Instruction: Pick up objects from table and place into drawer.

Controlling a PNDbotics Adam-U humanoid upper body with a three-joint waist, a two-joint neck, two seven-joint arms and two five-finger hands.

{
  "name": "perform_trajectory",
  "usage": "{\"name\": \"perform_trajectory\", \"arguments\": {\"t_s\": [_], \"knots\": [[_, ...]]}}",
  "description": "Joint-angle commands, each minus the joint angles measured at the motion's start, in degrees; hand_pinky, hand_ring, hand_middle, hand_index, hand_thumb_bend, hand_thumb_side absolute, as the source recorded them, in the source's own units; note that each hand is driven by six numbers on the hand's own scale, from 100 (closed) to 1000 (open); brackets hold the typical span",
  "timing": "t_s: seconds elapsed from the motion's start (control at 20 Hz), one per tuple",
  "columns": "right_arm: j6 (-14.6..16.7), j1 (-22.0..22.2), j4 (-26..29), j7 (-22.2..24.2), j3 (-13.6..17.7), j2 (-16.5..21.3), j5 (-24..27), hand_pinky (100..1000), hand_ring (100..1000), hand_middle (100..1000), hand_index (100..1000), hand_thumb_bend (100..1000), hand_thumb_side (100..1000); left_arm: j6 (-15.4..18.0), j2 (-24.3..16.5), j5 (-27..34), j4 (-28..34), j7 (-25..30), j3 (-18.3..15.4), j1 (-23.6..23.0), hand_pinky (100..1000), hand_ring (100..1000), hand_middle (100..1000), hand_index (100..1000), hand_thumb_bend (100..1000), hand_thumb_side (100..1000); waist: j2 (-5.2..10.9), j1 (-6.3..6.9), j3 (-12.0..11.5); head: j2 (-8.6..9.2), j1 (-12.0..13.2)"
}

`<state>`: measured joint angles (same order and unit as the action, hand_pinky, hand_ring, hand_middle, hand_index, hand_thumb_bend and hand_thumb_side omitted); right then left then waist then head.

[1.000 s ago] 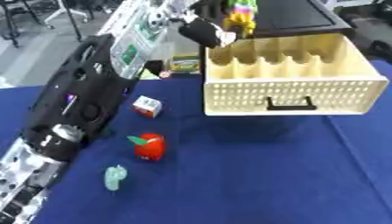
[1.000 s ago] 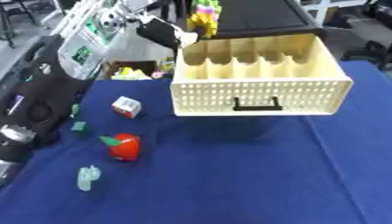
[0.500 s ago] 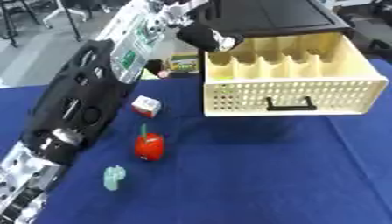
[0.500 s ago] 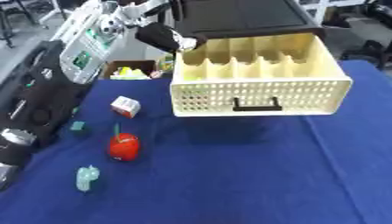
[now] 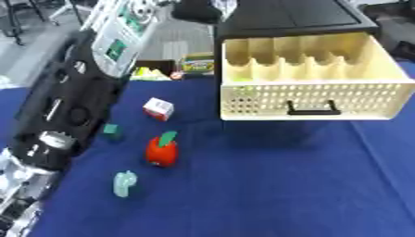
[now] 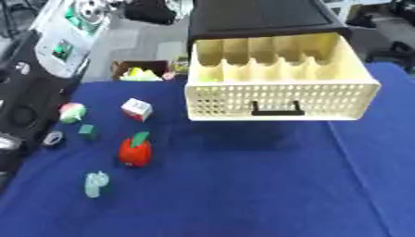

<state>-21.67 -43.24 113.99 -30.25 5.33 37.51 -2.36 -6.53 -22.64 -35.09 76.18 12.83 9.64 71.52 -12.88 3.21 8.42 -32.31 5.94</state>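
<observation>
The blue-clothed table (image 5: 267, 185) carries a cream perforated plastic drawer (image 5: 312, 78), pulled open under its black cabinet. The robot's left hand (image 5: 198, 10) hangs up beside the cabinet top; I cannot tell how its fingers stand. A red apple-shaped toy (image 5: 161, 151) sits left of the drawer. It is probably light, hard and smooth, best pinched across its body.

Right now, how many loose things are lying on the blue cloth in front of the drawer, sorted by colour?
Red with a green top: 1, the apple-like toy
White with red: 1, the cube
Dark green: 1, the small block
Pale green: 1, the small figure
Pink and green: 1, the round thing
Dark grey: 1, the round thing near the arm
Total: 6
</observation>
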Motion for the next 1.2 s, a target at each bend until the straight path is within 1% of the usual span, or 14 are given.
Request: {"name": "perform_trajectory", "arguments": {"t_s": [0.05,0.2,0.35,0.45,0.55,0.6,0.7,0.8,0.85,1.05,1.15,1.2], "knots": [[0.2,-0.2,0.6,0.7,0.7,2.4,-0.5,489,460,412,710,336,868,-2.7,-2.9,2.9,5.3,-3.0,-4.0,-0.4,391,501,474,796,102,539,1.45,-0.77,-0.4,-0.77,-0.4],[0.3,0.2,0.6,2.2,0.6,3.6,-0.9,482,465,419,714,328,879,-5.2,-4.6,5.5,9.5,-5.6,-5.7,-2.6,393,500,476,798,100,572,1.69,-1.20,-0.9,-1.28,-0.7],[0.3,0.7,0.6,4.5,0.2,5.3,-1.7,480,472,430,717,327,884,-6.0,-6.4,8.1,13.6,-8.2,-7.1,-6.2,397,503,479,800,100,577,2.07,-1.73,-1.5,-2.39,-0.6],[0.3,1.0,0.6,6.2,-0.2,6.9,-2.6,483,479,444,721,326,887,-6.6,-7.5,9.8,16.4,-9.9,-7.8,-8.9,401,505,483,803,100,585,2.29,-2.05,-2.0,-3.45,-0.2],[0.2,1.1,0.6,7.9,-0.3,7.9,-3.5,483,480,446,721,326,887,-7.2,-8.3,11.5,19.3,-11.6,-8.1,-11.7,401,505,484,803,100,585,2.47,-2.15,-2.2,-4.07,0.0],[0.2,1.1,0.6,8.6,-0.3,8.1,-3.8,485,490,462,725,326,890,-7.7,-8.7,12.4,20.7,-12.5,-8.1,-12.8,407,508,487,802,100,595,2.50,-2.23,-2.2,-4.44,0.4],[0.5,1.3,0.6,10.2,-1.0,9.8,-5.0,485,498,471,729,329,894,-9.0,-9.9,14.1,23.4,-14.2,-9.1,-15.2,409,509,488,802,100,596,2.47,-2.42,-3.1,-5.31,1.2],[0.5,1.8,0.6,11.9,-1.4,12.2,-6.3,483,508,483,735,334,904,-10.2,-11.0,15.8,26.1,-15.9,-10.3,-17.9,413,511,489,802,100,598,2.42,-2.46,-3.6,-5.65,1.3],[0.6,2.3,0.6,12.7,-1.5,13.5,-6.8,481,512,489,737,336,909,-10.5,-11.7,16.7,27.6,-16.8,-11.0,-19.3,414,512,490,803,100,598,2.39,-2.50,-3.9,-5.75,1.0],[1.5,4.7,0.6,16.2,-2.0,17.6,-7.8,478,530,519,744,349,938,-10.0,-14.3,20.1,33.2,-20.2,-13.1,-25.0,420,517,493,800,100,599,2.39,-2.86,-4.2,-5.86,-0.1],[2.1,5.7,0.6,18.0,-2.3,19.0,-7.7,481,542,530,751,351,954,-10.1,-15.0,21.9,36.1,-22.0,-13.9,-27.9,419,518,493,798,100,600,2.49,-3.12,-4.1,-5.91,-0.2],[2.4,6.3,0.6,18.8,-2.5,19.9,-7.4,484,548,531,755,421,986,-10.0,-15.3,22.8,37.3,-22.9,-14.2,-29.2,419,519,493,800,100,602,2.56,-3.26,-4.1,-5.91,-0.2]]}}
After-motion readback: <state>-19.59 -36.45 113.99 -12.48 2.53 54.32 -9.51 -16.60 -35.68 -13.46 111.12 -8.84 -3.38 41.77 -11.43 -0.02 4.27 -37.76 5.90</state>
